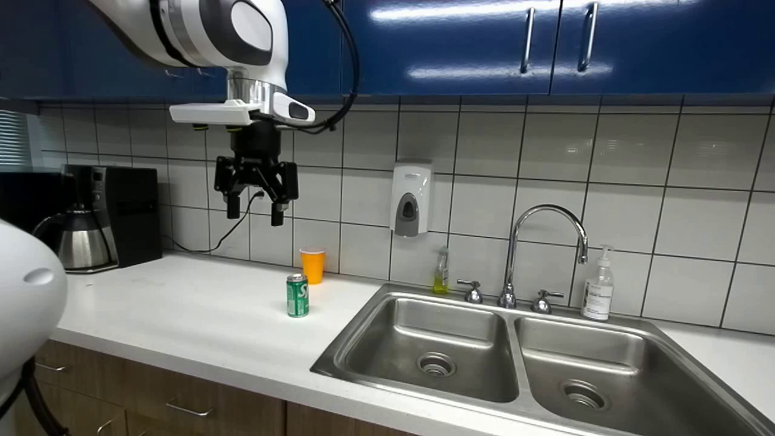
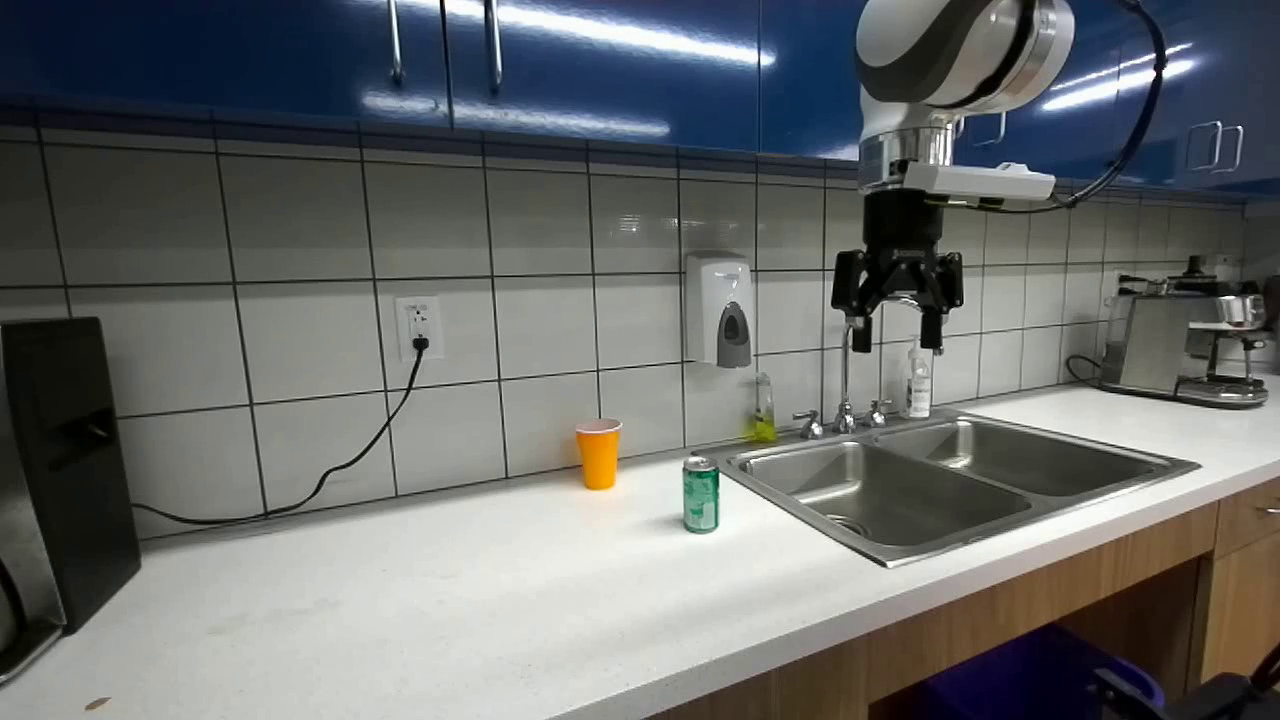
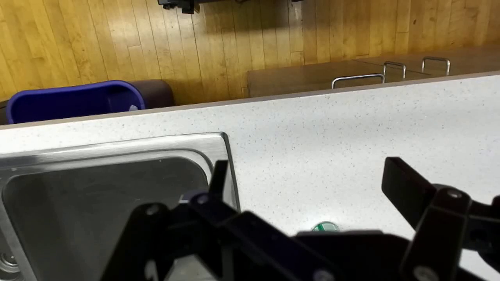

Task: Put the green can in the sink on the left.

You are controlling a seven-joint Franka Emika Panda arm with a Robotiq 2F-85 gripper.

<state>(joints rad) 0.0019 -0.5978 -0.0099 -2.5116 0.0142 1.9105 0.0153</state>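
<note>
Green can (image 1: 297, 295) stands upright on the bench (image 1: 181, 297), between its front and back edges, near the sink (image 1: 354, 333), while the hand (image 1: 255, 215) hangs well above, fingers (image 1: 277, 215) spread and holding nothing, presumably to straddle the can without tipping it.

The green can (image 1: 297, 297) bears a readable white "S"

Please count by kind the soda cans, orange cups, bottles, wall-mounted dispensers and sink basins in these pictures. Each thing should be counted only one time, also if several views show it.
Green soda can: 1
Orange cup: 1
Bottles: 2 (pump bottle, bottle of yellow-green liquid)
Wall-mounted dispenser: 1
Sink basins: 2 (left basin, right basin)
Total: 7
</note>
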